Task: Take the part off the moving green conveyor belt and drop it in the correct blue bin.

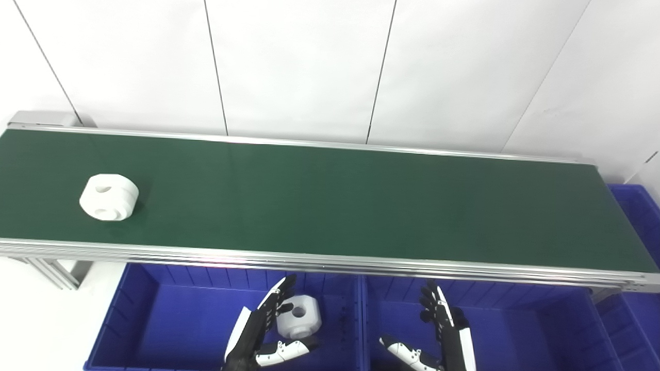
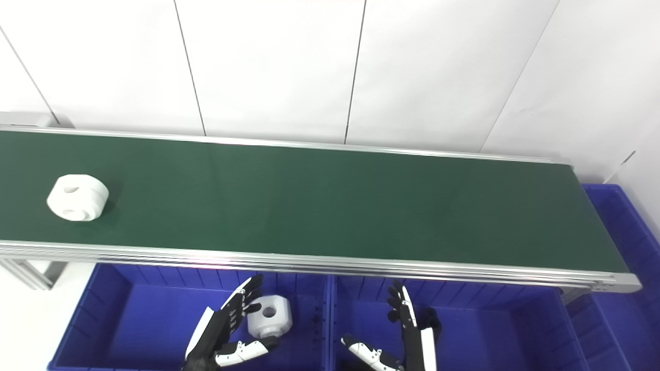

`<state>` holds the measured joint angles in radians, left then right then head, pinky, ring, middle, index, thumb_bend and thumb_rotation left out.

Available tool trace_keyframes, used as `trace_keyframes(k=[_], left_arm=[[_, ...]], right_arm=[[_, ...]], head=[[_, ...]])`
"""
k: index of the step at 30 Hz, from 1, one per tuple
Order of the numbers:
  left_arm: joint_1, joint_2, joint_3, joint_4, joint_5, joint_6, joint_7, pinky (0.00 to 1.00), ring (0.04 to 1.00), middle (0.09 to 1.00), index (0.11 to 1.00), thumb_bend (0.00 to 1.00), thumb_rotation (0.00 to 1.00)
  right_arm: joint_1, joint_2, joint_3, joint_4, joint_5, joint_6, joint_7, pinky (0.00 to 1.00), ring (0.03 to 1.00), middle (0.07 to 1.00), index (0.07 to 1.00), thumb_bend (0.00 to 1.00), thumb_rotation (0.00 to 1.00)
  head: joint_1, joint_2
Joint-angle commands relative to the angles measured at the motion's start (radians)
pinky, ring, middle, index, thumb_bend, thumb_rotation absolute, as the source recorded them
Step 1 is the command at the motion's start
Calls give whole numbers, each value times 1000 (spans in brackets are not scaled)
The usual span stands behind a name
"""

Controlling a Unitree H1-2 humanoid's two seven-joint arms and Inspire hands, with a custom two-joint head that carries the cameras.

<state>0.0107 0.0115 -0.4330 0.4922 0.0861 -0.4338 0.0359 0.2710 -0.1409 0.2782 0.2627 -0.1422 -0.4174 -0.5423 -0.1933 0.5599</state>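
Observation:
A white round part with holes (image 1: 109, 197) lies on the green conveyor belt (image 1: 330, 206) near its left end. A second white part with a hole (image 1: 299, 316) is in the left blue bin (image 1: 154, 330), right beside my left hand (image 1: 260, 330). That hand is open, with its fingers stretched out along the part's left side and its thumb below it. My right hand (image 1: 444, 330) is open and empty over the right blue bin (image 1: 526, 335). Both hands are below the belt's front edge.
The belt's aluminium front rail (image 1: 330, 263) runs above the two bins. A third blue bin (image 1: 642, 211) stands past the belt's right end. A white panelled wall is behind the belt. The belt's frame leg (image 1: 51, 270) is at the lower left.

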Motion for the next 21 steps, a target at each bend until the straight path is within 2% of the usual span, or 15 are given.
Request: trace_keyframes(k=[1, 2, 3, 4, 5, 6, 7, 8, 11, 16, 21], left_arm=[[-13, -11, -3, -20, 2, -36, 2, 842, 912, 941, 912, 670, 427], [-13, -13, -4, -18, 4, -36, 4, 842, 912, 940, 911, 672, 426], [-14, -14, -7, -17, 8, -36, 8, 840, 911, 939, 911, 672, 426], [-14, -16, -11, -14, 12, -36, 12, 836, 908, 938, 912, 671, 424], [-14, -17, -14, -13, 16, -36, 14, 830, 906, 937, 915, 669, 421], [-13, -19, -17, -8, 19, -36, 17, 829, 905, 937, 915, 669, 422], [-13, -21, -19, -6, 21, -36, 18, 823, 902, 937, 915, 673, 419], [-13, -25, -20, 2, 19, -36, 19, 821, 901, 937, 914, 675, 418], [-20, -33, -30, 25, 24, -36, 34, 804, 884, 917, 889, 731, 399], [-31, -31, -50, 45, 33, -36, 53, 797, 885, 918, 879, 747, 380], [-38, -28, -60, 60, 43, -36, 73, 778, 872, 908, 869, 774, 381]], right_arm=[[-3, -7, -3, -25, -14, -53, -12, 881, 886, 911, 953, 729, 301], [-2, -8, -5, -25, -11, -53, -11, 880, 884, 908, 951, 730, 299], [-2, -11, -5, -24, -6, -53, -9, 880, 883, 908, 951, 730, 293], [-1, -15, -6, -23, -1, -53, -5, 885, 887, 910, 952, 724, 289], [0, -17, -8, -22, 9, -53, 4, 898, 900, 921, 960, 707, 273], [1, -21, -10, -19, 16, -53, 10, 899, 902, 922, 961, 705, 271], [1, -24, -11, -17, 21, -53, 14, 903, 907, 927, 966, 689, 257], [4, -25, -17, -18, 48, -53, 43, 904, 908, 928, 968, 684, 252], [8, -26, -37, -14, 89, -53, 98, 943, 949, 973, 998, 620, 262], [4, -21, -57, 6, 75, -53, 108, 979, 958, 985, 1000, 582, 261], [4, -13, -64, 9, 77, -53, 119, 999, 979, 1000, 1000, 535, 224]], head=[[13, -4], [52, -8], [59, -11], [109, -24], [109, -24], [159, -44], [159, -44], [203, -62], [254, -87], [281, -120], [270, -141]])
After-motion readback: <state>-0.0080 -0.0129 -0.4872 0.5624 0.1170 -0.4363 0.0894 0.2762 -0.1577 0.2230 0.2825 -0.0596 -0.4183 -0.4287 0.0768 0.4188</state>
